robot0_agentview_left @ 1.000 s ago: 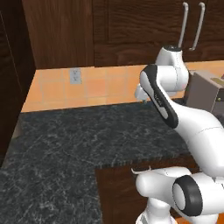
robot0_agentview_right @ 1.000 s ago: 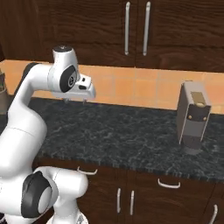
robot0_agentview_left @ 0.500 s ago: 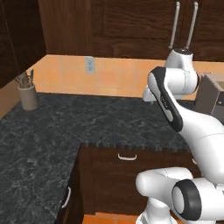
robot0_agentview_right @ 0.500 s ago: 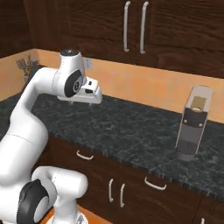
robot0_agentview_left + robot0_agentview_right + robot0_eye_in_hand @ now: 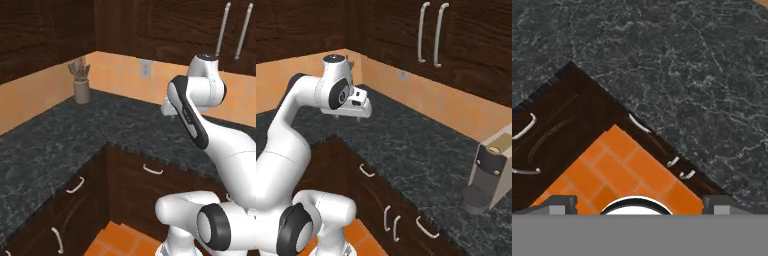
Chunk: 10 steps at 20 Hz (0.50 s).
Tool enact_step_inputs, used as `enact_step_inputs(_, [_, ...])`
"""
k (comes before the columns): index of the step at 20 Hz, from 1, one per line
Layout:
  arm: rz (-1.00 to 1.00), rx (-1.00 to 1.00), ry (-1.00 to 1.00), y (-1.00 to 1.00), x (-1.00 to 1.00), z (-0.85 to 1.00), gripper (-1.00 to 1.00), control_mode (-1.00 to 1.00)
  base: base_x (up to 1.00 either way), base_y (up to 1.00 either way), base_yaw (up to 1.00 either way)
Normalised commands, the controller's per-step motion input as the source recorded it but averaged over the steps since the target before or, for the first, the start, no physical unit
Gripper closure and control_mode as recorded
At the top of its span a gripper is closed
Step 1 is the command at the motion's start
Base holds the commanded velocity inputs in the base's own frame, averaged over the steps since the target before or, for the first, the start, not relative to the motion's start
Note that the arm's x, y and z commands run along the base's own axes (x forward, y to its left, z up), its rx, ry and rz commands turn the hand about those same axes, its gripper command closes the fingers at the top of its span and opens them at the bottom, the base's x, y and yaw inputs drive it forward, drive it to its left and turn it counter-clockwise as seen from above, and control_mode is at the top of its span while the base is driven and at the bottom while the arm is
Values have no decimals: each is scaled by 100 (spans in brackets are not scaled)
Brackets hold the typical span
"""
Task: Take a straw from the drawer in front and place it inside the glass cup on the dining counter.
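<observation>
A: Change logged?

B: The whole view has swung over the last second, so the base has turned; the fixtures themselves have not moved. A utensil crock now stands far left on the black granite desk, with a coffee machine at near right.

A: End effector?

B: End effector hovers above the desk corner; jaw is wide open.

A: Task items?

B: Drawer shut, below the corner. Straw, cup unlocated. Task barely started.
</observation>
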Motion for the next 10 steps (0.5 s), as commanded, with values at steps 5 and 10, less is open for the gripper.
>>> enact_step_inputs(5, [0, 0, 0, 0, 0, 0, -100, 100, -20, -94, 50])
enact_step_inputs(10, [0, 0, 0, 0, 0, 0, -100, 100, -7, -86, 40])
